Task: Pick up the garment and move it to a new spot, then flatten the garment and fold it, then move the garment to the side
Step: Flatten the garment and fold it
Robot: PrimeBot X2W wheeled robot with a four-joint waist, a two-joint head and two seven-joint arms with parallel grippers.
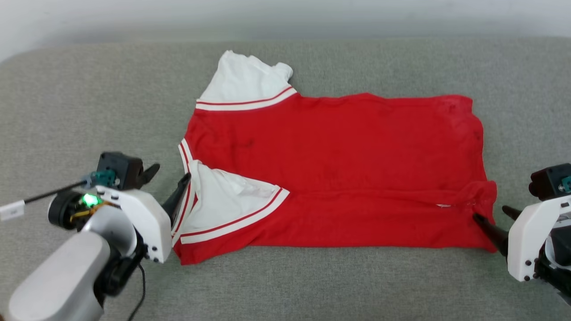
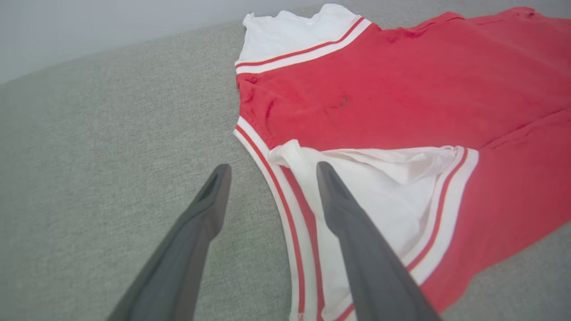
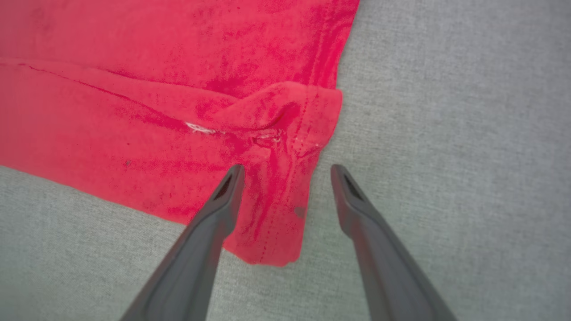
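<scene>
The garment point(image 1: 330, 147) lies spread sideways on the grey fabric surface point(image 1: 89, 111), red with white sleeves. Its near long edge is folded up over the body, and one white sleeve point(image 1: 223, 200) lies on top of the fold. My left gripper point(image 1: 169, 174) stands open at the collar end. In the left wrist view its fingers point(image 2: 272, 171) straddle the striped neck trim of the garment point(image 2: 401, 98). My right gripper point(image 1: 491, 213) is open at the hem end. In the right wrist view its fingers point(image 3: 287, 171) straddle the folded hem corner of the garment point(image 3: 134, 89).
A pale wall point(image 1: 285, 18) runs behind the surface's far edge. The far sleeve point(image 1: 245, 82) points toward that edge. A thin black cable with a white tag point(image 1: 13, 209) sticks out from my left wrist. Bare grey fabric lies on both sides of the garment.
</scene>
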